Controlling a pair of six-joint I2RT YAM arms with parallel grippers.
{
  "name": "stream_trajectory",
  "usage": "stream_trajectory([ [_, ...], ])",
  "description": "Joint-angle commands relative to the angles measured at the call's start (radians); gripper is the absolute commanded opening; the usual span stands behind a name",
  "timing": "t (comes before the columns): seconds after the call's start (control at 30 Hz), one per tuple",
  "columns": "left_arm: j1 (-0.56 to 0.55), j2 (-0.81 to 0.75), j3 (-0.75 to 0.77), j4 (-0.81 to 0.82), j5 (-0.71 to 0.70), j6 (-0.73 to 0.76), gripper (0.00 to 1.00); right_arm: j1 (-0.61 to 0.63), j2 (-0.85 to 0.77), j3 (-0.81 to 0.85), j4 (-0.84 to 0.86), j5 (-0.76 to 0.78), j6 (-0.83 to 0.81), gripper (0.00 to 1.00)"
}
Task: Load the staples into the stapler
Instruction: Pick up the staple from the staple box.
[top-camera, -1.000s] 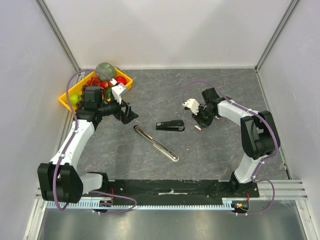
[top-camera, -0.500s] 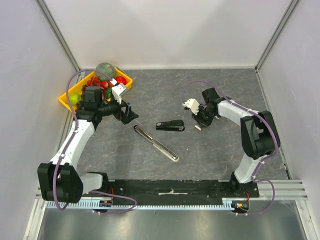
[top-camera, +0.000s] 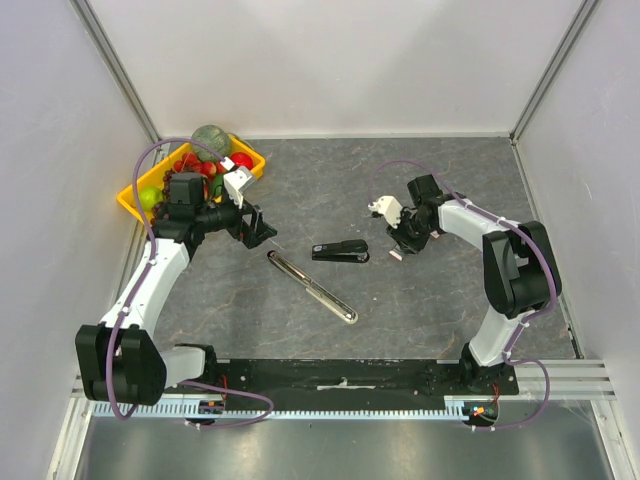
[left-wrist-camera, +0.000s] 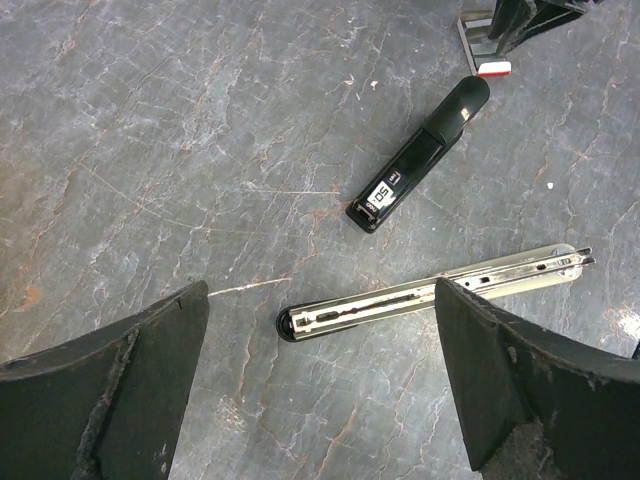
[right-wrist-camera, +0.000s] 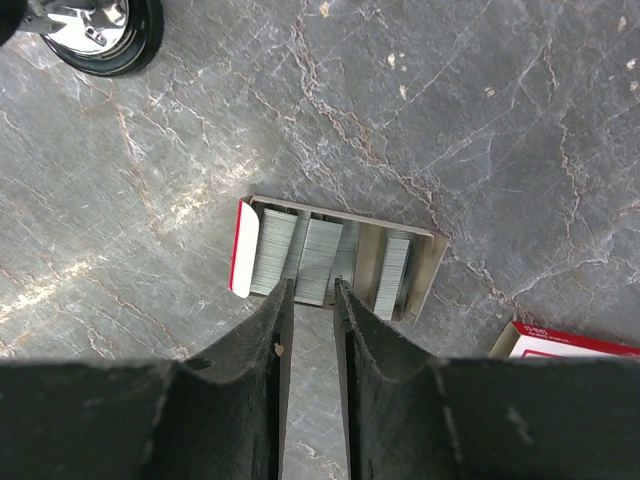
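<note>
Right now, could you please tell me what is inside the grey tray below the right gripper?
Several strips of staples lie side by side in the tray. The right gripper covers the middle strips' near ends.

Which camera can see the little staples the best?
The right wrist view. The staples fill the middle of it, grey strips side by side in their tray, just past the right gripper. The top external view shows only a tiny pale speck; the left wrist view catches just the tray's end at its top edge.

We see on the grey table (top-camera: 330, 190): black stapler (top-camera: 340, 251), long metal rail (top-camera: 312, 287), tray (right-wrist-camera: 425, 270) of staples (right-wrist-camera: 270, 252) (yellow bin (top-camera: 135, 195) far-left).
</note>
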Motion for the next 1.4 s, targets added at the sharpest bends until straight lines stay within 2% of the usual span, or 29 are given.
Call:
stream_trajectory([
  [0.0, 0.006, 0.001, 0.011, 0.019, 0.036, -0.029, 1.0, -0.005, -0.014, 0.014, 0.006, -0.003, 0.003, 0.3],
  [0.5, 0.006, 0.011, 0.012, 0.019, 0.046, -0.032, 1.0, 0.014, 0.037, 0.011, 0.015, 0.03, 0.006, 0.28],
  [0.6, 0.006, 0.014, 0.014, 0.017, 0.048, -0.032, 1.0, 0.015, 0.046, 0.014, 0.022, 0.04, 0.009, 0.24],
  [0.73, 0.006, 0.021, 0.015, 0.019, 0.051, -0.032, 1.0, 0.015, 0.035, 0.021, 0.028, 0.044, 0.017, 0.1],
  [1.0, 0.006, 0.029, 0.032, -0.002, 0.034, -0.012, 1.0, 0.012, -0.083, 0.021, 0.037, 0.036, 0.029, 0.03],
  [1.17, 0.006, 0.064, 0.103, -0.117, 0.063, 0.144, 1.0, 0.015, -0.149, 0.035, 0.02, 0.048, 0.058, 0.03],
  [1.27, 0.006, 0.095, 0.15, -0.244, 0.14, 0.368, 1.0, 0.023, -0.182, 0.054, -0.035, 0.05, 0.069, 0.02],
  [1.3, 0.006, 0.104, 0.167, -0.278, 0.164, 0.513, 1.0, 0.029, -0.198, 0.057, -0.05, 0.054, 0.072, 0.02],
  [1.37, 0.003, 0.144, 0.184, -0.334, 0.174, 0.662, 1.0, 0.051, -0.253, 0.058, -0.093, 0.066, 0.083, 0.02],
])
